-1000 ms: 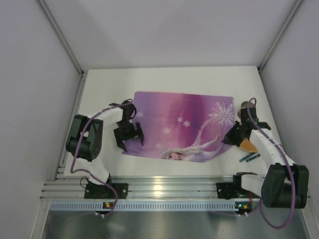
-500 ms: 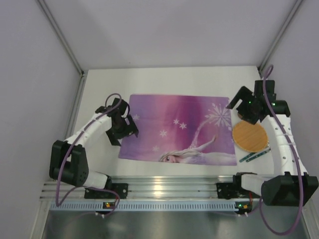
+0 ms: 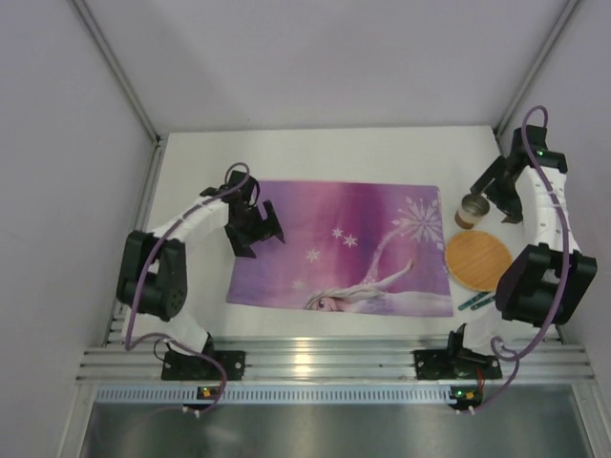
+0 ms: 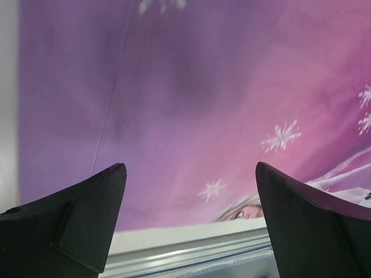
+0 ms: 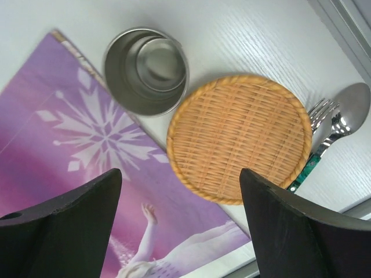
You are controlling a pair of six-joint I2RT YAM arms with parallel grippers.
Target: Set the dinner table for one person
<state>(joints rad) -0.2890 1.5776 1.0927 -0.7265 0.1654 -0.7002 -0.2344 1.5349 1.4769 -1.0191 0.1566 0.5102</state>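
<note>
Dinner table (image 3: 315, 153), centre: purple placemat (image 3: 334, 243). Right side: metal cup (image 5: 146, 70), woven plate (image 5: 240, 136), cutlery (image 5: 333, 130). Left gripper (image 4: 188, 168), right gripper (image 5: 179, 171): both released, empty.

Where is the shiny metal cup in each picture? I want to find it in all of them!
Top external: the metal cup stands on the dinner table at the right, just above the woven plate.
Left wrist: not in it.
Right wrist: upper left of middle, beside the woven plate.
Shared landmark: the purple placemat shows in all three; its big snowflake sits next to the cup.
</note>
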